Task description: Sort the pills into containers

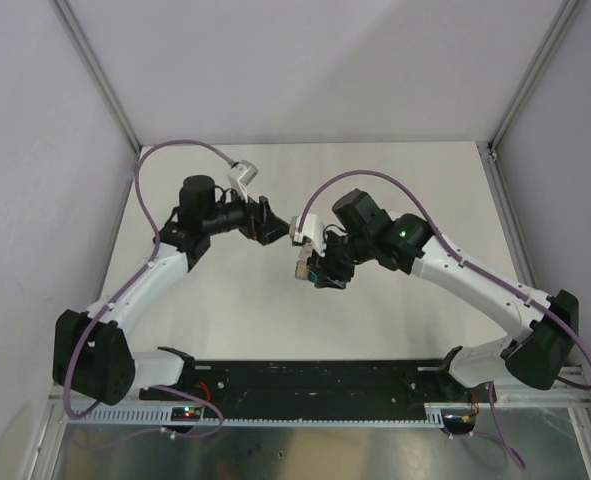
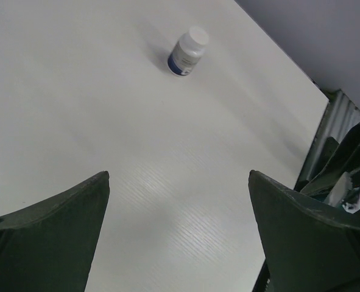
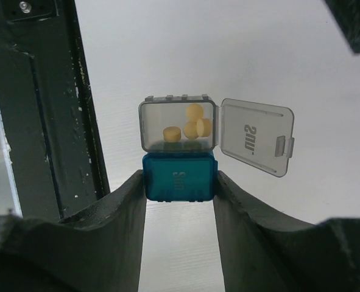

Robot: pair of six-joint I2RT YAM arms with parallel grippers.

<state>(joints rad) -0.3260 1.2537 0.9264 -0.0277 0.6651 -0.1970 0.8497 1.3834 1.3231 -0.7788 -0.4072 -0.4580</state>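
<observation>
You look well into the sort. In the right wrist view the grey compartment (image 3: 178, 129) stands with its lid (image 3: 256, 137) swung open to the right, and four pale yellow pills (image 3: 192, 128) lie inside it. The teal compartment (image 3: 180, 177) joined just below it has its lid down, so you cannot tell what, if anything, it holds. No loose pills show on the counter (image 2: 76, 91) in any view. A white capped bottle (image 2: 187, 52) stands upright near the top centre of the left wrist view, well apart from everything else. What is left, as a guess: whatever belongs in the teal side, then closing the grey lid.

Your right fingers (image 3: 122, 231) are closed in on the teal compartment, one pad pressed against each side wall, at the centre of the frame. The grey half sticks out beyond the tips, untouched. In the top view the pair (image 1: 301, 268) sits just right of centre. It is held up clear of the counter.

Your left fingers (image 2: 52, 237) are spread wide with nothing between them.
</observation>
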